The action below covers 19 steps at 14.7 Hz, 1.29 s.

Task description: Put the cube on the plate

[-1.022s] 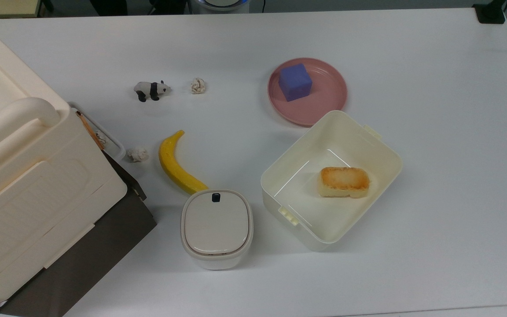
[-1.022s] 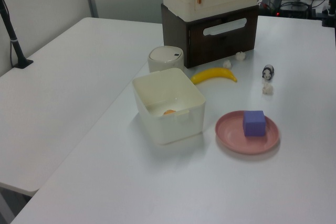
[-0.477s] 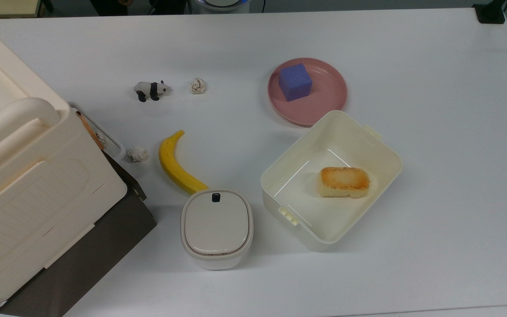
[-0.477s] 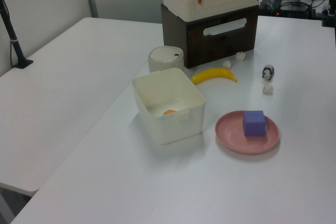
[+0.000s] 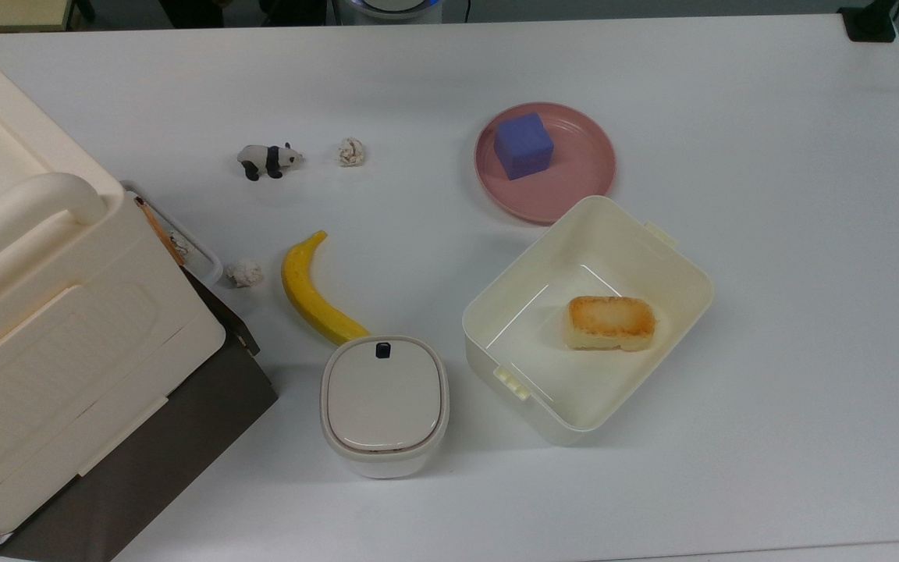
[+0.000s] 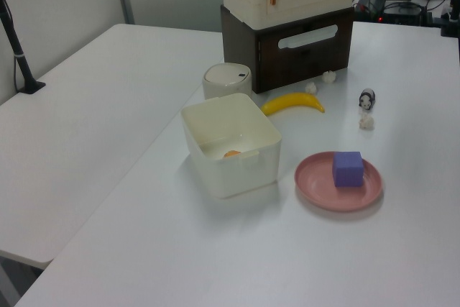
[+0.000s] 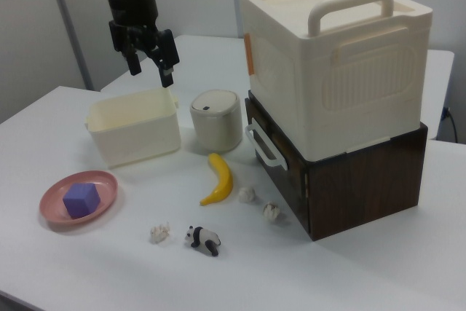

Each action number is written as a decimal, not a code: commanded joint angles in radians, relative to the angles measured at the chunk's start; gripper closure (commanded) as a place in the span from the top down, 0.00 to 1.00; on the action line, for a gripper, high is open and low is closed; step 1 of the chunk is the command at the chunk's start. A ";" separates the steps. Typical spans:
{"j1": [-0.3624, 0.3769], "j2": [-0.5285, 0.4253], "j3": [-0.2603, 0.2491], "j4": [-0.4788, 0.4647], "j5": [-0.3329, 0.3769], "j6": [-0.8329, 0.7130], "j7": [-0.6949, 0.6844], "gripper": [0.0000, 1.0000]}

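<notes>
The purple-blue cube [image 5: 524,145] [image 6: 348,168] [image 7: 80,199] rests on the round pink plate [image 5: 574,179] [image 6: 320,186] [image 7: 54,198], nearer the plate's left side in the top view. Nothing touches it. In the right view my gripper [image 7: 151,63] hangs open high above the table, over the cream tub [image 7: 133,126] and well apart from the plate, with nothing between its fingers.
The cream tub [image 5: 680,285] holds a golden-brown bread piece [image 5: 610,321]. A lidded cream pot [image 5: 384,403], a banana [image 5: 305,289], a toy panda [image 5: 267,159] and crumpled paper balls [image 5: 350,151] lie around. A big cream case on a dark box [image 7: 342,92] stands at the top view's left.
</notes>
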<state>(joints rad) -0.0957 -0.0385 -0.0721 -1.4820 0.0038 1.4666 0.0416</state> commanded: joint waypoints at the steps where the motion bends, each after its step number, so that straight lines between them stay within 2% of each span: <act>1: 0.039 -0.008 -0.017 0.003 0.019 -0.015 -0.016 1.00; 2: 0.066 -0.008 -0.029 0.000 0.016 -0.017 -0.011 1.00; 7: 0.074 0.000 -0.080 0.002 0.028 0.052 -0.072 1.00; 19: 0.091 0.009 -0.074 0.002 0.028 0.057 -0.057 1.00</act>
<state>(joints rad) -0.0219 -0.0348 -0.1272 -1.4820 0.0038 1.5067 -0.0124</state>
